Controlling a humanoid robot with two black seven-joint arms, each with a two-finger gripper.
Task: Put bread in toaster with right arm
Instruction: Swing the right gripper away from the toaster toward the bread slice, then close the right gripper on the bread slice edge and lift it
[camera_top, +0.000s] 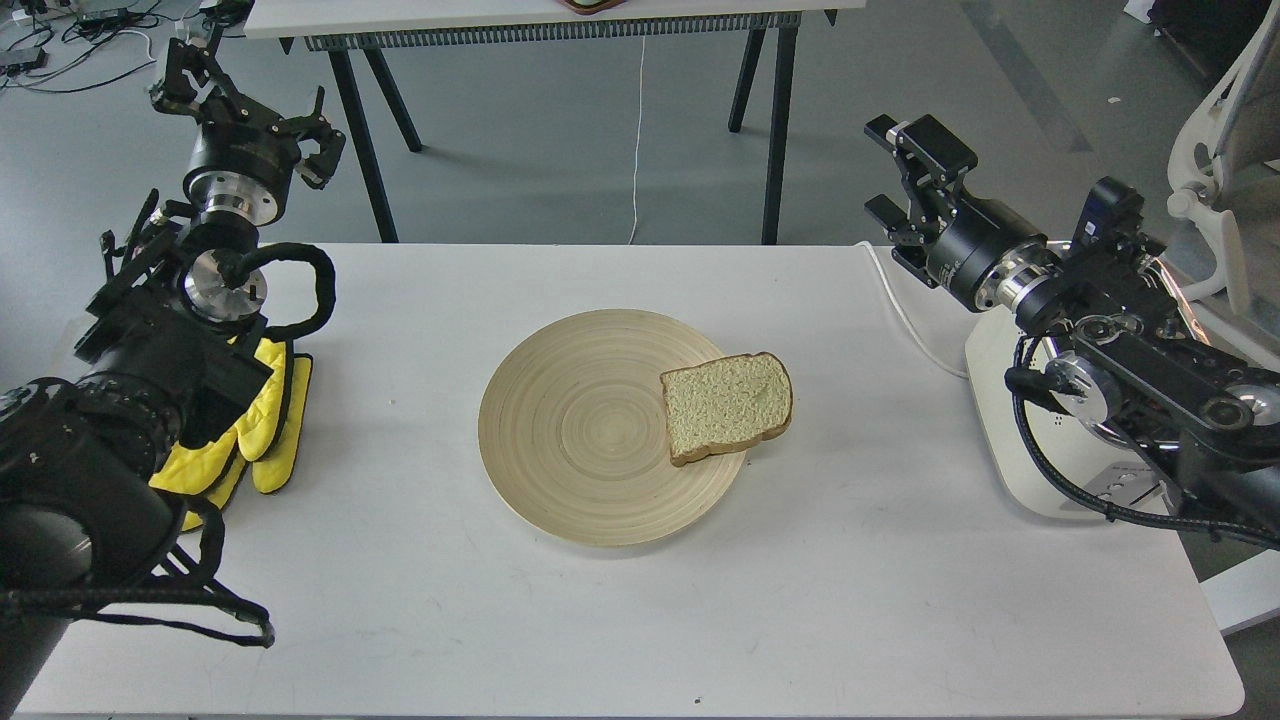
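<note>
The bread (727, 407) is propped on the plate's (560, 430) right rim, overhanging it. Being judged light and soft, it is best gripped gently at the crust. The right gripper (893, 178), spread empty, hangs well right of the plate.

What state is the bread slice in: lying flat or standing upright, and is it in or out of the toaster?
Lying flat and out. The bread rests face up on the plate's right rim, overhanging it slightly, nothing gripping it.

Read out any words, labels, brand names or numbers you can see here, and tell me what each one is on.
None can be read.
The bread, the wooden plate, the yellow mitt and the white table carry no print.
The toaster, mostly hidden behind the right arm, shows no legible marking.
</note>
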